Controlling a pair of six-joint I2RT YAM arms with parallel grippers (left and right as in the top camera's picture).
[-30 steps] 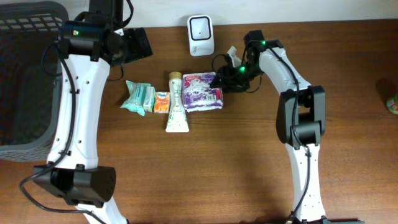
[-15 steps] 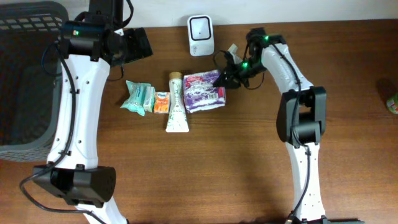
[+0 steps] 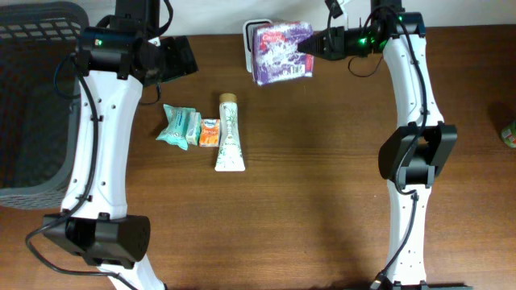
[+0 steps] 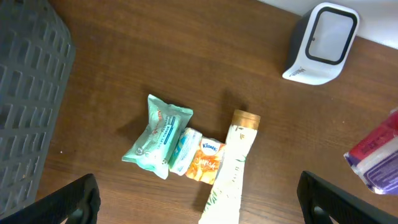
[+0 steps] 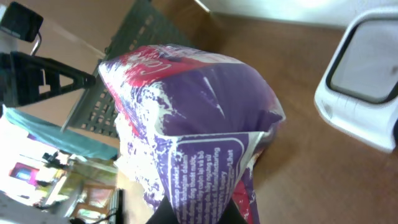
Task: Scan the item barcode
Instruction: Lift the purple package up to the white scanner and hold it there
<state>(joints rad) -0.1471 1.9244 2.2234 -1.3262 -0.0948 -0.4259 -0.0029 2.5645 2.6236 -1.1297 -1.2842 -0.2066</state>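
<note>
Right jaws clenched on the purple tissue pack (image 3: 280,50), gripping it by one end. The pack hangs in the air over the middle of the worktop's far edge. From overhead it covers most of the barcode scanner (image 4: 320,43), which stands at that edge. In the right wrist view the scanner sits just beside the pack, window tilted up. Whether they touch I cannot tell. Left jaws released, spread wide, holding nothing, over the far left part of the worktop (image 3: 322,201) near the grey basket (image 3: 32,97).

Barcode itself not findable. The wrist view shows a printed panel on the wrapper, too blurred to read.

On the worktop, left of centre, well apart from the scanner: teal wipes pack (image 3: 179,126), small orange Kleenex packet (image 3: 210,133), white tube (image 3: 229,133), side by side.

Risks from here, as a judgement:
- Wrong face presented — if the barcode is on a side turned away from the window, no read. The wrist would need to rotate the pack.
- End grip on a soft, squashy wrapper — the pack may sag, twist or slide out during reorientation.
- Crinkled film over the code could stop the read even when aimed right.
- Pack very close to the scanner, so a careless swing could knock it over or push it off the far edge.
</note>
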